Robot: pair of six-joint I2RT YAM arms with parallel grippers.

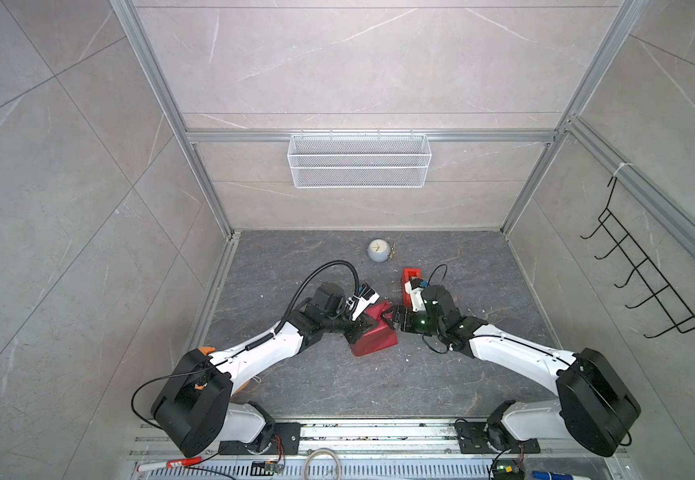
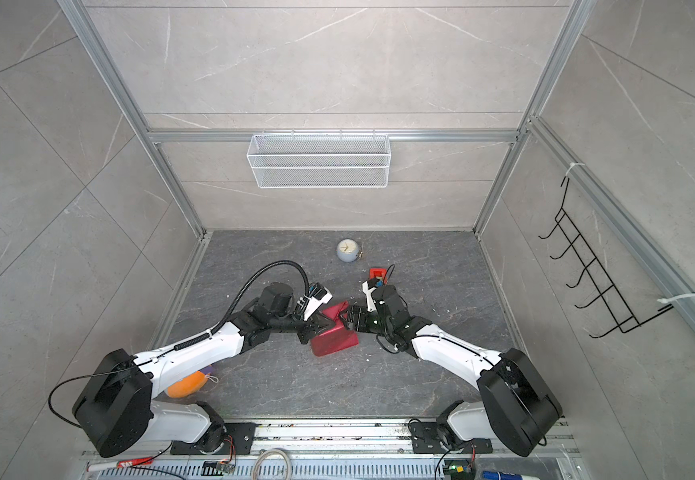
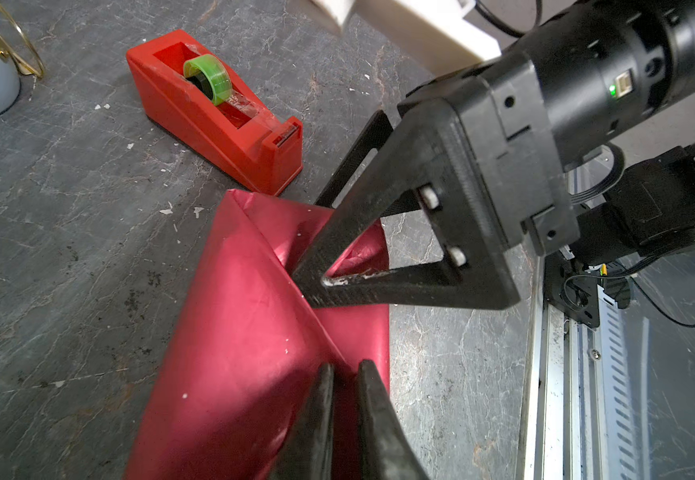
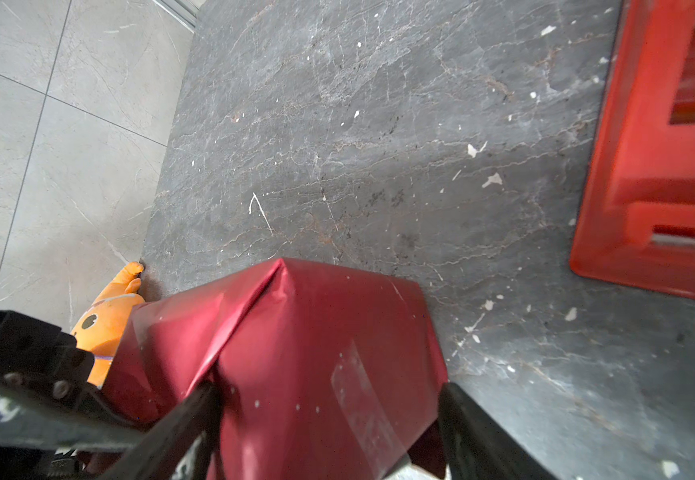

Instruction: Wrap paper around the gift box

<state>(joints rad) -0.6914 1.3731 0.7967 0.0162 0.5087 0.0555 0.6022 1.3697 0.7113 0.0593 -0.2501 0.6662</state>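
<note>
Looking from the red tape dispenser, finds the paper just beside its cutter end, folded into a boxy maroon bundle with the gift box covered and not visible. Shows the right gripper spread wide at the bundle end nearest the dispenser, one finger against the paper on each side. Shows the left gripper on the side farther from the dispenser, fingers nearly together over a raised crease with a thin slit between; cannot tell if pinching the paper.
</note>
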